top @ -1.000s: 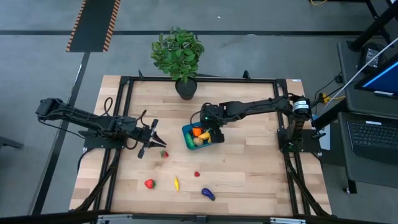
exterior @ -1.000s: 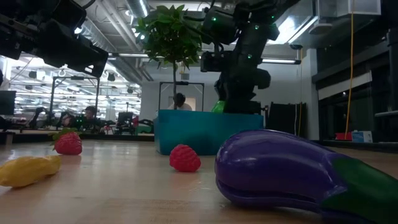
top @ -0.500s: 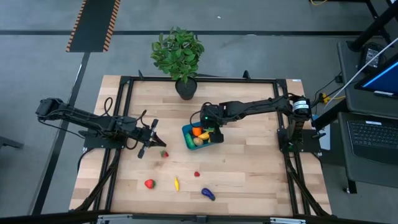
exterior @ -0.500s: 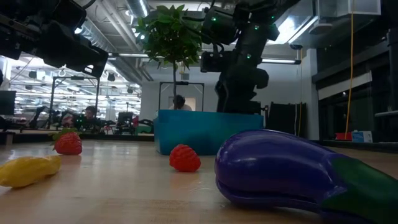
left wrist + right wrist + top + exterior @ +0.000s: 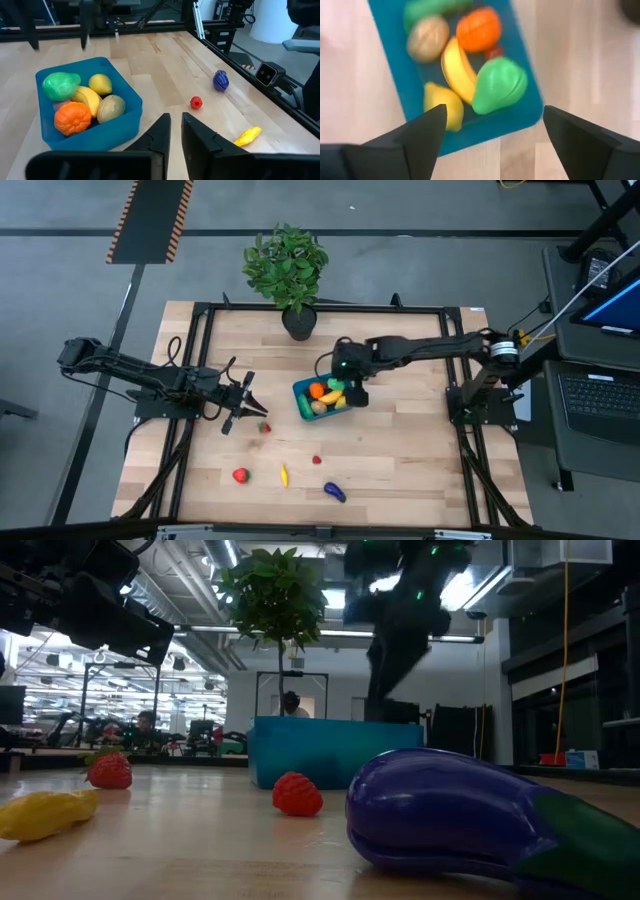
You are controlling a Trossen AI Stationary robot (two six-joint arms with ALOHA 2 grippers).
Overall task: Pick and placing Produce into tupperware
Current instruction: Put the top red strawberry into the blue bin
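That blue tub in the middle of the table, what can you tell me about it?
The blue tub is a shallow, teal, plastic-looking rectangle with rounded corners, sitting flat on the wooden table near its middle. No lid shows. Inside lie toy pieces: a green pear-like fruit, a lemon, a banana, an orange and a tan, potato-like piece. The right gripper hangs open above its edge without touching it.

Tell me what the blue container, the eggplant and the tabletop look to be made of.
Blue container: likely moulded plastic, opaque and smooth with rounded corners. Eggplant: probably hard glossy plastic, since ceiling lights reflect off its purple skin. Tabletop: looks like pale wood planks with visible grain and seams and a light sheen.
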